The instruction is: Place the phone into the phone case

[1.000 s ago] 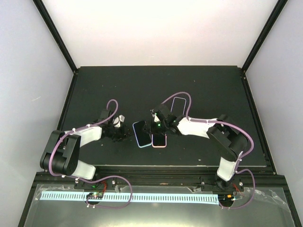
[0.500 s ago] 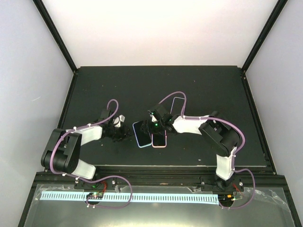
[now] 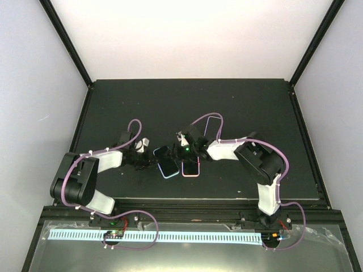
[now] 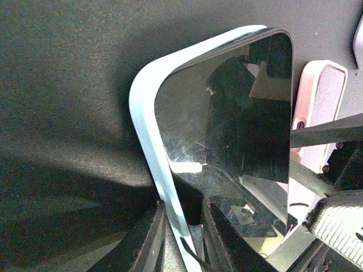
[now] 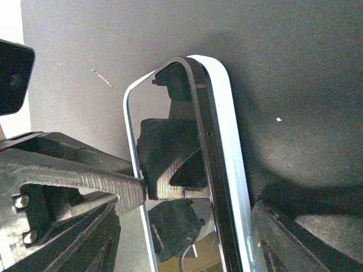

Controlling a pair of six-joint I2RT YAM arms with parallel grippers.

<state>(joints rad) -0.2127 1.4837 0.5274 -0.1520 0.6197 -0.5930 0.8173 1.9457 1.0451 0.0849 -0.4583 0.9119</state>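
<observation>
Phone (image 4: 227, 141) is lying screen-up on the bench (image 3: 142, 107) between my two arms, partly nested in the light-blue phone case (image 4: 146, 124). From the right wrist I am seeing its black long edge riding proud of the case wall, so I am judging it not yet seated along that side.

Compared with a second ago, the pair is sitting turned, its far end swung toward the left arm. The left gripper (image 4: 182, 212) has been closing and is now pinching narrow on the case's rim partway along its left long side, holding the case. Whether the glass is caught too I cannot tell. The right gripper (image 5: 201, 201) has been opening and is now standing wide, with one finger (image 5: 127, 192) on either side of the phone and case, gripping nothing.

I am reading this as the bracing step, with the left anchoring the case and the right yet to push the phone down. The pink case (image 4: 320, 107) is lying just beside, so I am watching that the press is not sliding the pair onto it.
</observation>
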